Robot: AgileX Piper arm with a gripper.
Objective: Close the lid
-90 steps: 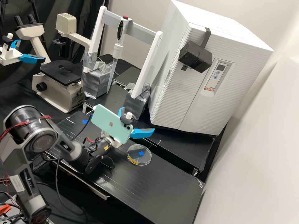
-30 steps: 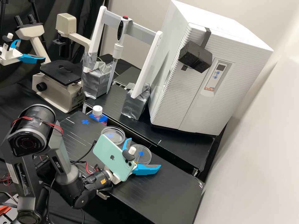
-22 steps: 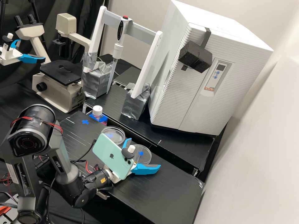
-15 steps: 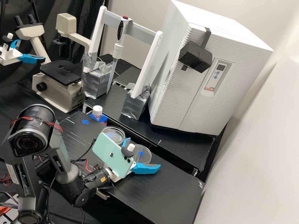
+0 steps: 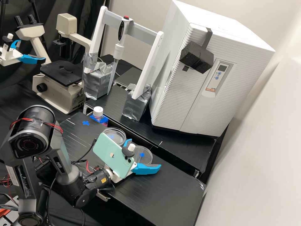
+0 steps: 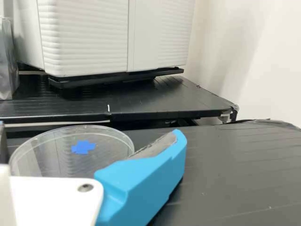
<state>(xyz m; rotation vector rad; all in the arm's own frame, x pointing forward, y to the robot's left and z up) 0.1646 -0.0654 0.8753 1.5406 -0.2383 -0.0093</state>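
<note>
While the arm (image 5: 67,172) bends down from its raised elbow, the gripper (image 5: 145,153) hangs low over the bench (image 5: 163,194), blue fingers spread wide, holding nothing, near two clear round dishes (image 5: 147,155); which includes the lid is unclear.

The pincer (image 5: 145,153) has smooth, matt blue plastic fingers (image 6: 146,174) and rough grey pads (image 6: 157,145). The phone (image 5: 109,153) on its mount has a smooth, glossy back. Just beside the pincer, the near dish (image 5: 147,158) looks like clear, glossy plastic, as does the other dish (image 5: 118,135). The surface (image 5: 163,194) under the pincer is black and semi-glossy, finely creased. Beyond it, the wrap (image 5: 138,106) is crinkled, shiny silver; the cabinet (image 5: 200,106), ribbed, satin white; the block (image 5: 200,59), rough, matt foam. Farther off hangs a matt cloth curtain (image 5: 81,12).
</note>
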